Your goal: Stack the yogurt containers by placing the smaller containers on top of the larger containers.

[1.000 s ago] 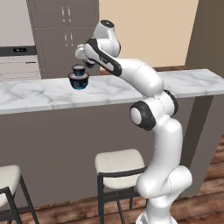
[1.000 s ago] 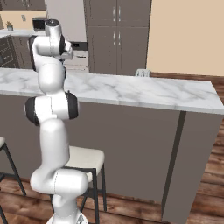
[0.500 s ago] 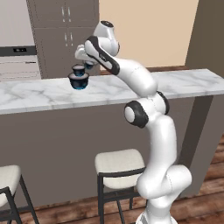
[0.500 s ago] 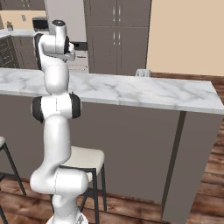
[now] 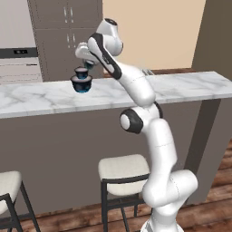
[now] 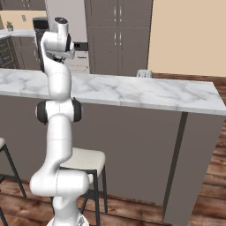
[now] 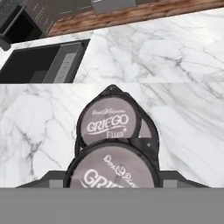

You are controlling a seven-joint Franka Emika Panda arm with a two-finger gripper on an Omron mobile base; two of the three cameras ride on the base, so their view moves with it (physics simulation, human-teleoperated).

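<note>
A small yogurt cup (image 5: 88, 65) is seen at the claw (image 5: 87, 63), just above two stacked cups (image 5: 82, 81) on the marble bench (image 5: 190, 86); whether the claw is closed on it cannot be told. If released off-centre, a slide off the pale lid (image 7: 109, 121) could follow, and the stack could be toppled.

In the upper left of the frame, the tool (image 5: 87, 63) hangs just above a stack of two yogurt containers (image 5: 81, 80), the smaller seated on the larger, standing on the marble worktop (image 5: 181, 88). Two stools (image 5: 120, 170) stand below.
</note>
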